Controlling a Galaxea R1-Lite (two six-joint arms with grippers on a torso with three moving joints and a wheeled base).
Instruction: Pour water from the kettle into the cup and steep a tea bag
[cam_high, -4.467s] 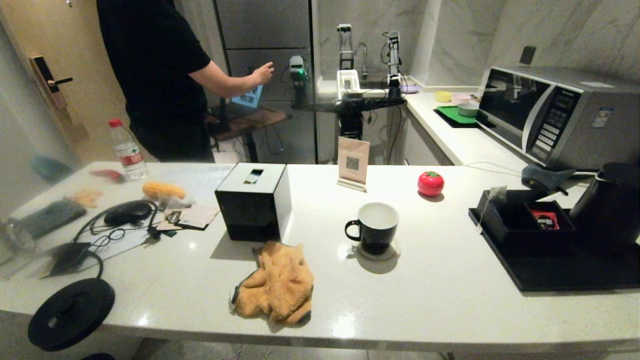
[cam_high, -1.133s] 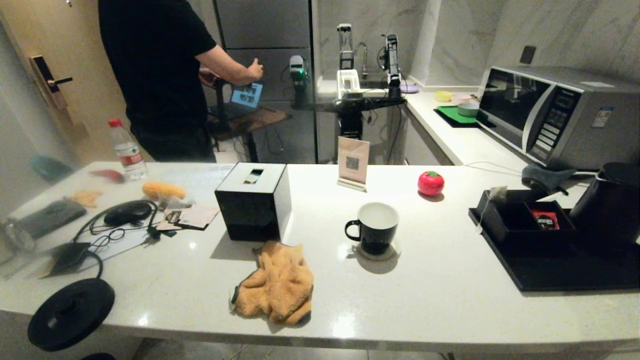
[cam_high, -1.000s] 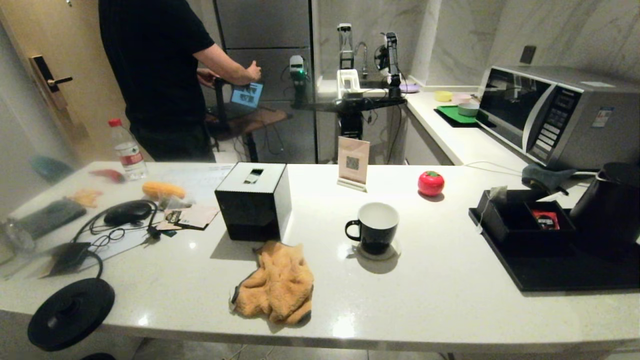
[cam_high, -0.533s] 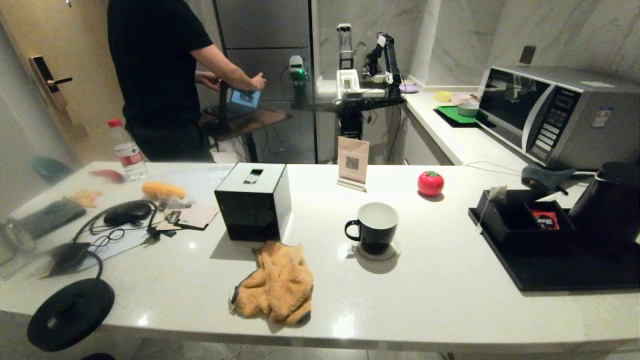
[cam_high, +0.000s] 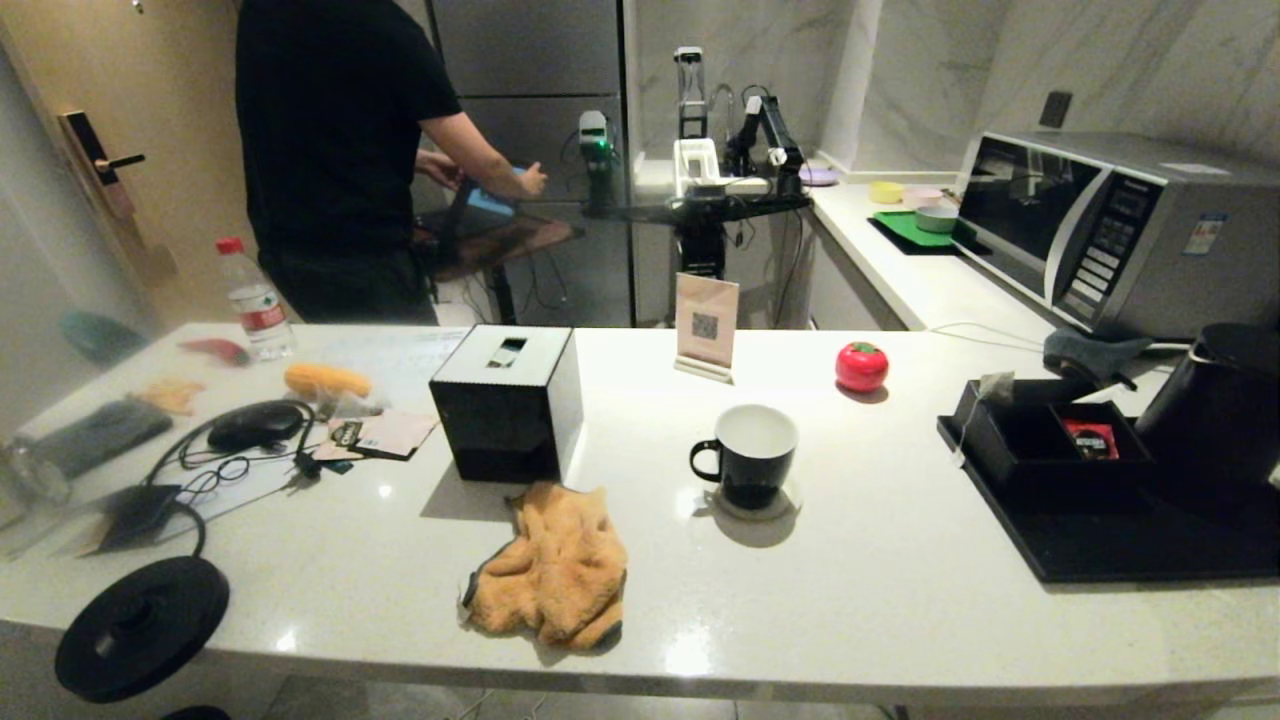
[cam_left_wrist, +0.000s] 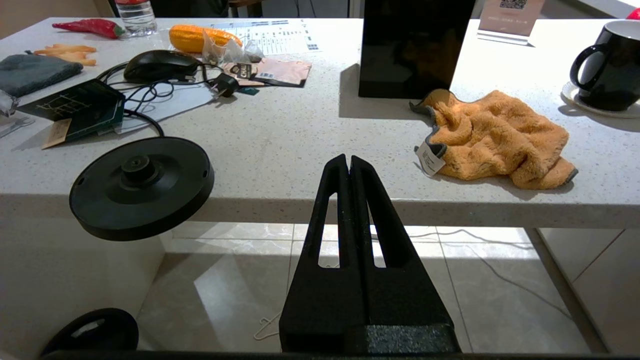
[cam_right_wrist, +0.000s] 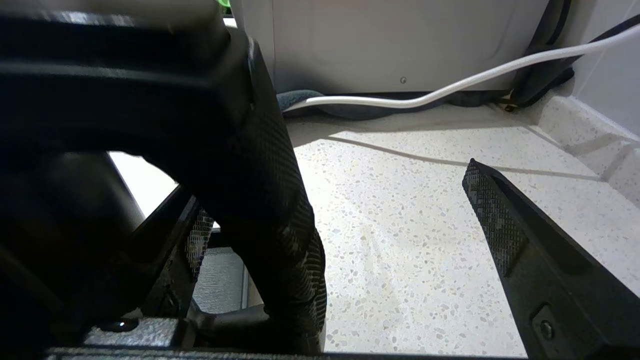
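We keep the right end effector (cam_right_wrist: 345, 220), jaws wide, straddling the kettle (cam_high: 1215, 415) handle (cam_right_wrist: 270, 200); close squarely before lifting.

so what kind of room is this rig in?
Most likely a small kitchen or pantry kitchenette. A silver microwave oven stands on the pale speckled stone counter, a curved metal tap shows at the back, and a large matte black kettle sits on a black tray.
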